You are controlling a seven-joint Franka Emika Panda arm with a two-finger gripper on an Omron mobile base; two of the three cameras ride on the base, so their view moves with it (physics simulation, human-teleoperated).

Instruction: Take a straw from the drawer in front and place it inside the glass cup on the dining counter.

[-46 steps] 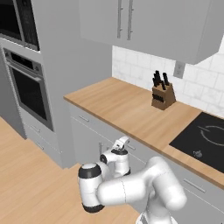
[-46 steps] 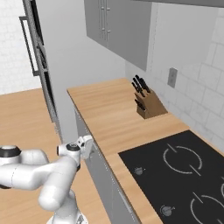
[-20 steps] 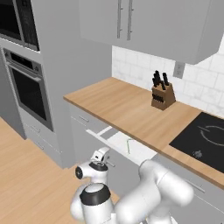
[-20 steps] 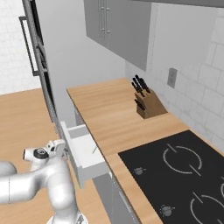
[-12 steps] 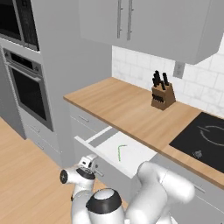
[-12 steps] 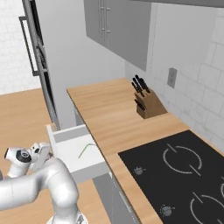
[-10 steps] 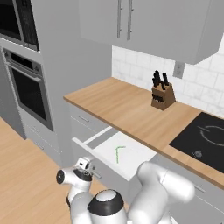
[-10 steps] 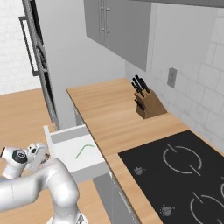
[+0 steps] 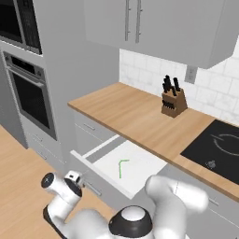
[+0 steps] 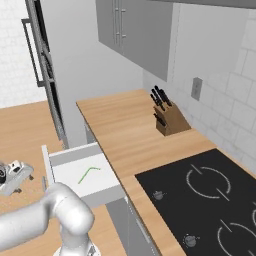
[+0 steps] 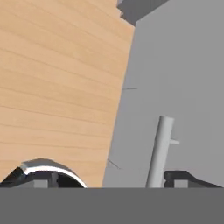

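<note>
Straw (image 9: 121, 166) thin green, bent, on smooth white floor of drawer (image 9: 95, 169); end effector (image 9: 77, 178) fingers apart near silver bar handle (image 11: 159, 151).

Drawer (image 9: 112, 161): stood pulled out below the wood counter (image 9: 135, 114); white interior open from above, holding one bent green straw (image 9: 121, 166) near its middle, bare floor on all sides of it.
Drawer handle (image 11: 159, 151): projected from the front panel, just beside the gripper (image 9: 77, 178), whose jaws stood apart.
Counter edge: overhung the drawer's far part, limiting entry there.
Knife block (image 9: 173, 101): far back by the wall, well apart from the drawer.
Wood floor (image 10: 25, 130): open on the near side of the drawer front.
</note>
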